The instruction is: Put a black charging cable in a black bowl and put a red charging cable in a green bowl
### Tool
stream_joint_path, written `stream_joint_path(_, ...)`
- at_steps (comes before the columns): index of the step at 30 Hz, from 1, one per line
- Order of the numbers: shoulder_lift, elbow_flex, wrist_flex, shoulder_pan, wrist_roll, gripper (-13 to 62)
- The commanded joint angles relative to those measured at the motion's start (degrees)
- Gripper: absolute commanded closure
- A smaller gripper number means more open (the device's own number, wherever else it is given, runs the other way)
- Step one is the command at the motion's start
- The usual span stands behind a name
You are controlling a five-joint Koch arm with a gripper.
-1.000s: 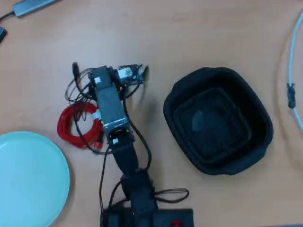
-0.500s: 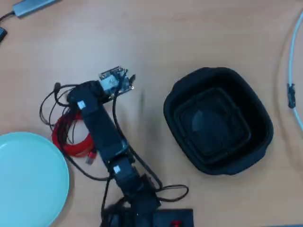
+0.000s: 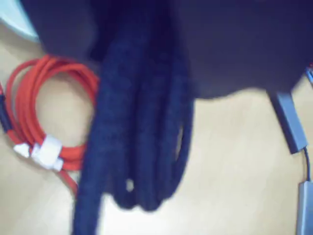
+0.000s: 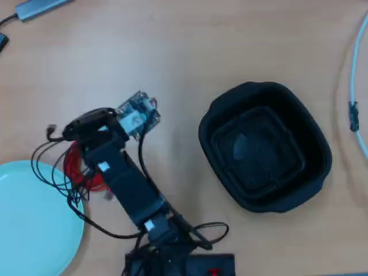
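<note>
The black cable (image 3: 142, 147) is seemingly pinched by the pincer (image 4: 86, 119), hung above the red cable (image 3: 49, 117); the black bowl (image 4: 264, 146) lies well right overhead.

Blk arm (image 4: 123, 181) w/ loose blk wires, bare PCB (image 4: 137, 115)

overhead view looks straight down on the table (image 4: 190, 52); wrist view sits close above it; both show the red cable (image 3: 29, 105).
</note>
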Motion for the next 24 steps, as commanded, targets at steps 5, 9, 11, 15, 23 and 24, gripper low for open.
stream_joint_path(5, 3.96, -6.15, 0.97, 11.69, 2.64, 55.8)
stream_joint_path(9, 6.42, -6.06, 1.49, 16.88, 2.81, 55.8)
stream_joint_path(11, 7.73, -5.71, 1.85, 19.86, 2.72, 55.9)
stream_joint_path(15, 11.16, -5.36, 3.16, 26.46, 2.81, 55.9)
stream_joint_path(23, 13.89, -2.37, 4.66, 50.36, 2.81, 55.8)
stream_joint_path(24, 13.89, -1.58, 4.66, 53.35, 2.81, 55.8)
